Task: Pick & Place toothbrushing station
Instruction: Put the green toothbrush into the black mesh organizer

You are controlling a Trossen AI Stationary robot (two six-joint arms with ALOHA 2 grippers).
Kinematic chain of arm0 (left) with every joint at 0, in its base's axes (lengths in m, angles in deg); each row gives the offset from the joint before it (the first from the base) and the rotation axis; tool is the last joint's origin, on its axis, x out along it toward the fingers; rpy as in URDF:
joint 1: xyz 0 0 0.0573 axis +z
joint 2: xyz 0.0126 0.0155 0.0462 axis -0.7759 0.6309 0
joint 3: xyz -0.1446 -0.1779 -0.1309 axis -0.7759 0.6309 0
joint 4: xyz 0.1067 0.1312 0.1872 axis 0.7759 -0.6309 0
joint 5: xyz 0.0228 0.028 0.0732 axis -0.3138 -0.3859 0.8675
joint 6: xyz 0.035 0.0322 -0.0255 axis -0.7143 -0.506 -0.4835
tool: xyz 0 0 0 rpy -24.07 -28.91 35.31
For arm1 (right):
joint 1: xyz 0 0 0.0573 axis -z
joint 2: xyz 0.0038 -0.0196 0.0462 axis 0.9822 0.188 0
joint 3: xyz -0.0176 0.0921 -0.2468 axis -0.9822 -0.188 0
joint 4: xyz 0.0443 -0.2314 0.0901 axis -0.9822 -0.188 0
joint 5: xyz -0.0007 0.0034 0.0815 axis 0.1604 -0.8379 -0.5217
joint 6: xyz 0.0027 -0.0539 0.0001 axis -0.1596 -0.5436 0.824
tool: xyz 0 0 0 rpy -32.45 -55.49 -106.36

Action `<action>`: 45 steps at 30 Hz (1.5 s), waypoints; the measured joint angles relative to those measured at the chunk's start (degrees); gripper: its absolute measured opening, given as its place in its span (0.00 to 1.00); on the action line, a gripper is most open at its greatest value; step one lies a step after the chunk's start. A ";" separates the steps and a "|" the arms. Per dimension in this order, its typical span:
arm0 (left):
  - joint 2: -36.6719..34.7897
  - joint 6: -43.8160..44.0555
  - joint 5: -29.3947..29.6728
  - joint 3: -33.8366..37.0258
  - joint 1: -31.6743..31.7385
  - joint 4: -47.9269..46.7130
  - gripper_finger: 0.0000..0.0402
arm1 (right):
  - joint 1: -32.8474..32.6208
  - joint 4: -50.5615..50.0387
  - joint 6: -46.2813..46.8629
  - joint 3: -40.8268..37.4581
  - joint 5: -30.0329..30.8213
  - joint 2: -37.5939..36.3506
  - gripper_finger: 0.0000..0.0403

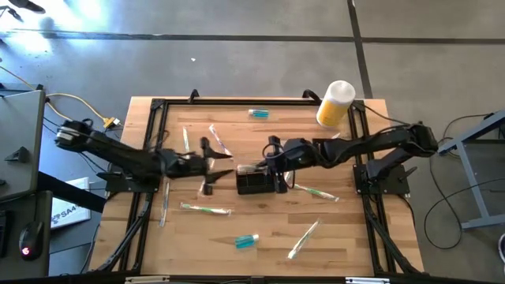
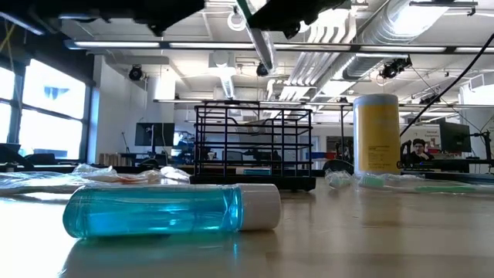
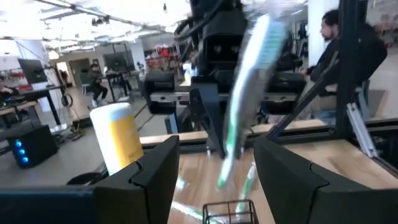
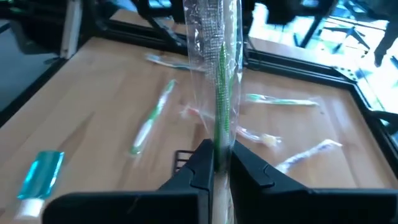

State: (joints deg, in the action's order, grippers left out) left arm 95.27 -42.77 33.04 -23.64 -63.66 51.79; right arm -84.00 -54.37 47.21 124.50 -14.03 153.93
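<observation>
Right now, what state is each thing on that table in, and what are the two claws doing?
Caddy: upright mid-table, under the right gripper.
Right gripper: shut on a wrapped toothbrush, held upright over the caddy.
Left gripper: open, holding nothing, beside the caddy.
Yellow canister: upright, white lid on, at the far right corner.
Near blue tube: lying on its side, capped.
Far blue tube: lying flat.
Other toothbrushes: lying loose, wrapped.
</observation>
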 joint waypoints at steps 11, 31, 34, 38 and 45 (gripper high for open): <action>11.46 -6.78 0.32 -15.54 -1.40 -15.62 0.51 | -4.60 -4.35 -1.11 0.00 2.95 0.07 0.05; 11.20 -5.05 -7.97 -16.18 -4.50 -17.41 0.51 | -7.79 -6.76 -0.98 0.07 7.69 0.09 0.05; 11.23 -5.15 -7.96 -16.18 -4.50 -17.58 0.51 | -7.79 -6.65 -0.92 0.07 7.66 0.09 0.05; 11.23 -5.18 -7.96 -16.18 -4.50 -16.86 0.51 | -7.77 -6.63 -0.92 0.07 7.66 0.09 0.06; 12.57 -5.20 -7.73 -16.20 -4.32 -12.77 0.51 | -7.77 -6.66 -0.92 0.07 7.65 0.09 0.06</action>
State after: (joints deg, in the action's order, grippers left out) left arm 107.84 -47.97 25.31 -39.84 -67.99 39.01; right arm -91.77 -61.03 46.29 124.57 -6.37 154.02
